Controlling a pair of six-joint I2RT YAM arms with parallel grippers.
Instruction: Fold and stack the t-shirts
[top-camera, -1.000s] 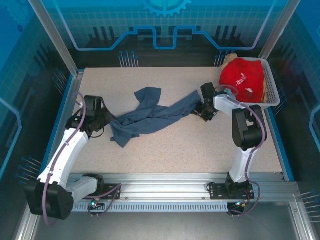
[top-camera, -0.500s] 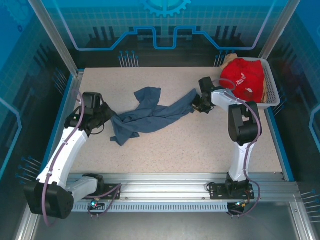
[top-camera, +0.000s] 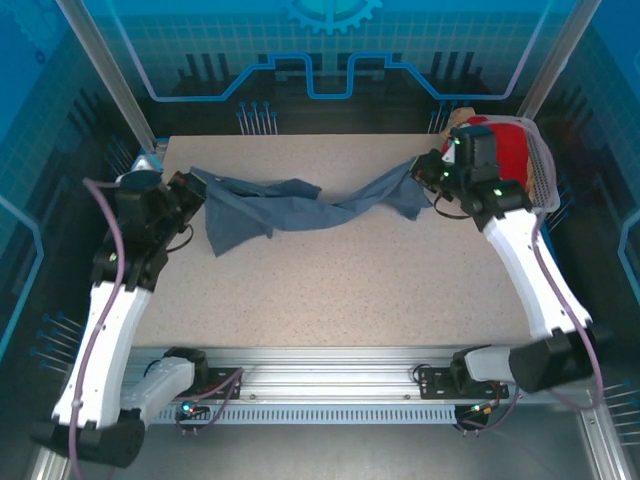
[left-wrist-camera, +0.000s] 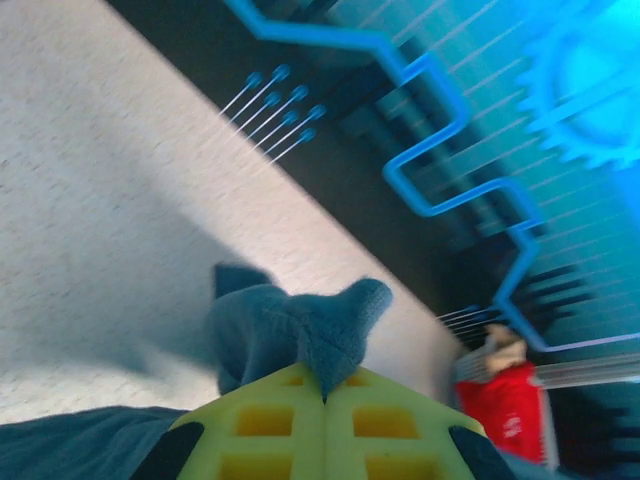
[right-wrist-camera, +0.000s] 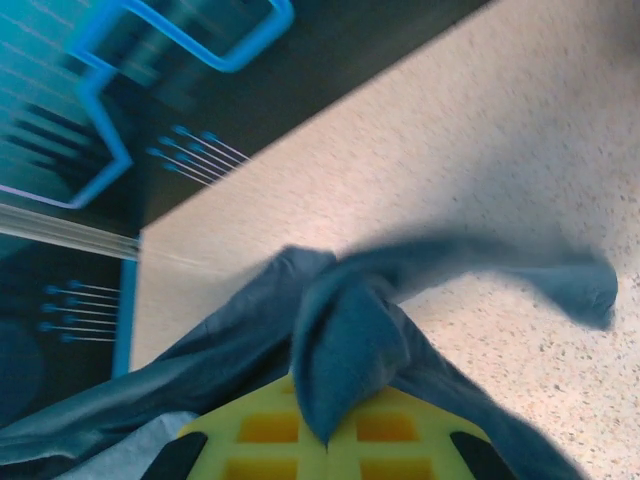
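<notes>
A white mesh basket is seen at the far right corner of the speckled table. A red t-shirt with small white print is heaped inside it, and a tan cloth is tucked at its far left corner. The basket is partly hidden by the right arm, whose wrist is placed just in front of it.

The slate-blue t-shirt is held stretched between the two grippers over the far part of the table. Its long axis is laid left to right, roughly parallel to the far edge. The cloth is twisted into a rope-like band, narrowest right of the middle, and a wider flap is hung toward the near side at the left end. Whether the sagging middle is touching the table cannot be told.

The left end is pinched by the left gripper. In the left wrist view its yellow fingers are pressed together on a bunched fold of the shirt. The right end is clamped by the right gripper. In the right wrist view its fingers are closed on a fold draped over their tips, with a loose tail pointed to the right.
</notes>
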